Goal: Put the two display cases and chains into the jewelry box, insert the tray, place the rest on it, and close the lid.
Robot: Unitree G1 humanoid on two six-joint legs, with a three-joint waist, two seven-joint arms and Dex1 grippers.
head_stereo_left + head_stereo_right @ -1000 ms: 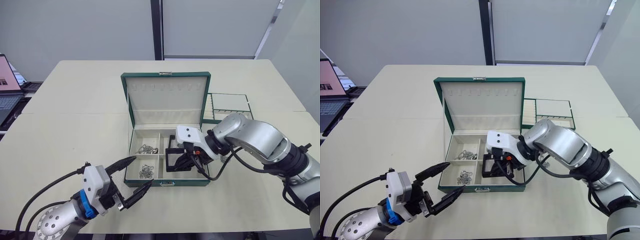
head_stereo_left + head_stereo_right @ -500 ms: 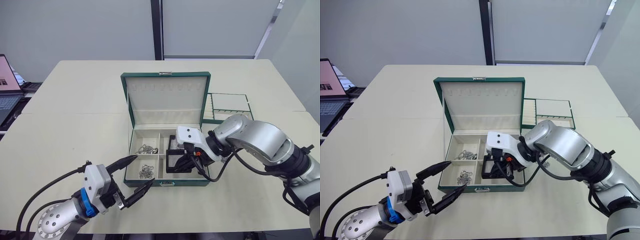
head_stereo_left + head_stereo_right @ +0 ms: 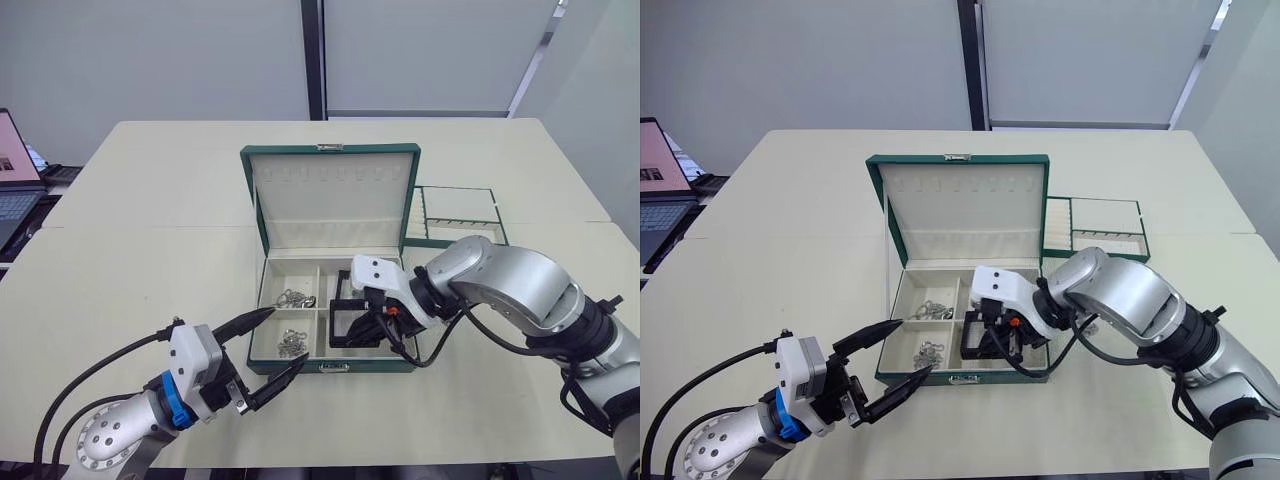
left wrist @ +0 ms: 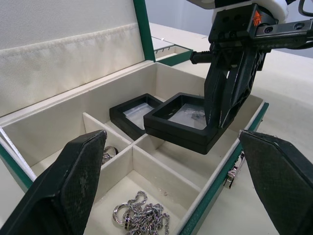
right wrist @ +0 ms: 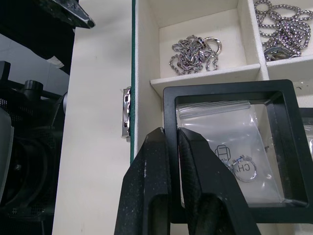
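The right gripper [image 4: 230, 98] clamps a display case [image 4: 183, 120] by its edge — tilted to clear the jewelry box [image 3: 330, 366] dividers. The left gripper [image 3: 262, 348] waits at 7 o'clock, jaws open.

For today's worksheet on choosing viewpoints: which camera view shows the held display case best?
The right wrist view: the case appears close, its window and bagged ring clear. The left wrist view shows it tilted over the box; the head views show it small, partly behind the right gripper.

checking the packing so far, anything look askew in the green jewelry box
One thing: the black-framed square display case pinched in the right gripper hangs tilted above the front right compartment of the dark green jewelry box, overlapping the second black case lying behind it. The chains sit in their compartments.
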